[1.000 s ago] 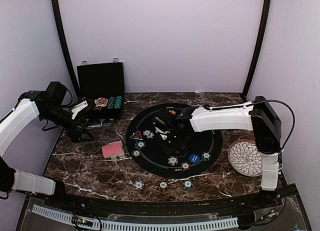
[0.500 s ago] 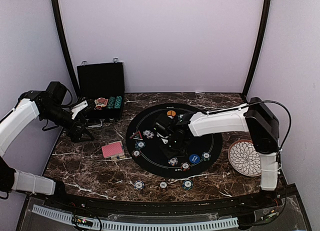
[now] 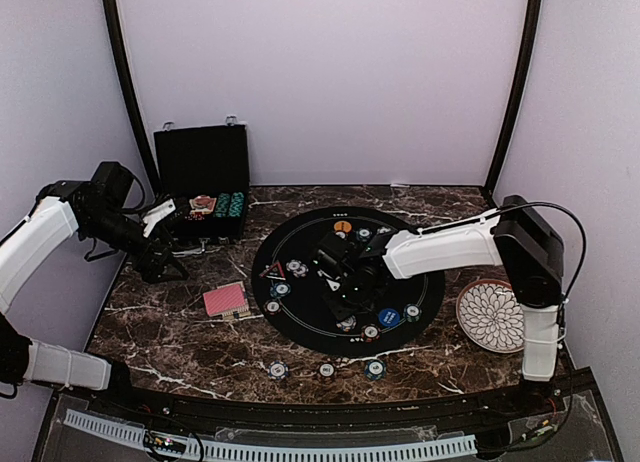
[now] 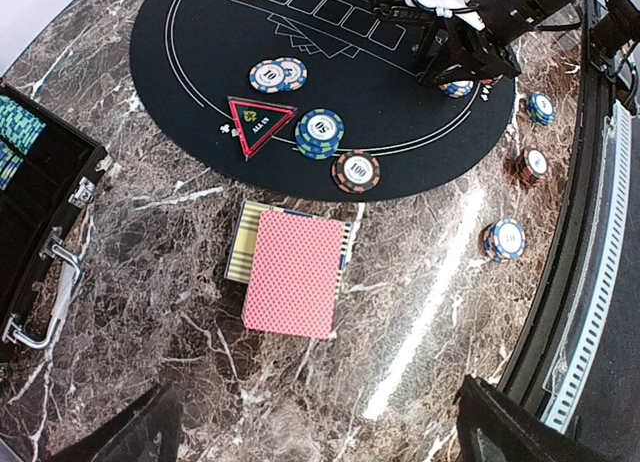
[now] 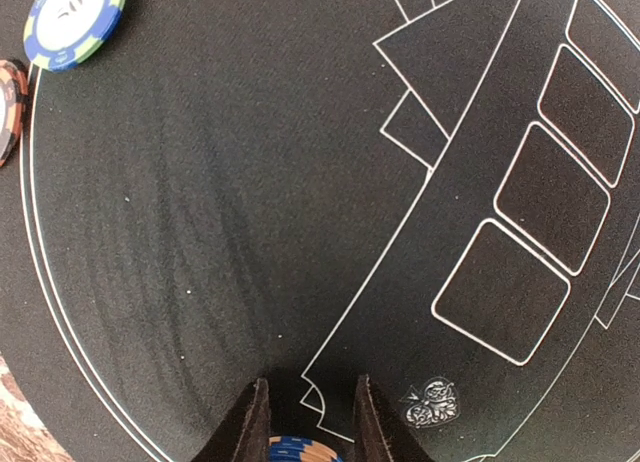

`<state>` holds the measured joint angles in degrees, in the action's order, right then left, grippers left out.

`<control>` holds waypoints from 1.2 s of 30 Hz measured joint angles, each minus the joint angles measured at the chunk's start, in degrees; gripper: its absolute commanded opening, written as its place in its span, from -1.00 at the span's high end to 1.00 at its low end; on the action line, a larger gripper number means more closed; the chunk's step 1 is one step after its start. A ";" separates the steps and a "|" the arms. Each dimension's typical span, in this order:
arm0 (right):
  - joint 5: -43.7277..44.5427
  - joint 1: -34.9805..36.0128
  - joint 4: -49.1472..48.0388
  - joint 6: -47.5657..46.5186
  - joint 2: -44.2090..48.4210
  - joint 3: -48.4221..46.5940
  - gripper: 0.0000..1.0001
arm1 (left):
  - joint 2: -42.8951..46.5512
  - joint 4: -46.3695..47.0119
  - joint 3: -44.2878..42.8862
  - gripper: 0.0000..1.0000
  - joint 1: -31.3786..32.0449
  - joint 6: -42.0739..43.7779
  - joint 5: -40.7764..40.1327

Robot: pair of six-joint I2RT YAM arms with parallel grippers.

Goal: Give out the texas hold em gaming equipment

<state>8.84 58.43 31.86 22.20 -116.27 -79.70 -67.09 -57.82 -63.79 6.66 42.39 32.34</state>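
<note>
Counter is glossy dark marble, mat is matt black, chips look like smooth plastic, case has shiny metal latches.

Lilac walls; dk marble table w/ white veins — black posts.

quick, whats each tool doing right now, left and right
left tool: open, holding nothing.
right tool: fingers either side of a blue-edged chip; whether it is gripped cannot be told.
</note>
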 measured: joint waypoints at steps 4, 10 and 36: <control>-0.09 0.11 -1.90 0.79 0.79 1.66 0.47 | -0.15 0.33 -0.48 -0.98 0.00 -0.07 -0.04; 0.33 0.46 -3.91 2.05 1.75 3.54 0.48 | -0.42 0.83 -0.70 -0.98 0.00 -0.44 -0.33; -1.55 2.69 2.69 2.64 3.48 3.23 0.25 | -1.99 1.20 -0.70 -0.98 0.00 -0.57 -0.50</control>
<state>7.29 61.12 34.54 24.84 -112.79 -76.47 -69.08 -56.62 -64.49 6.66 41.82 31.83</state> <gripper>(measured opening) 0.319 0.987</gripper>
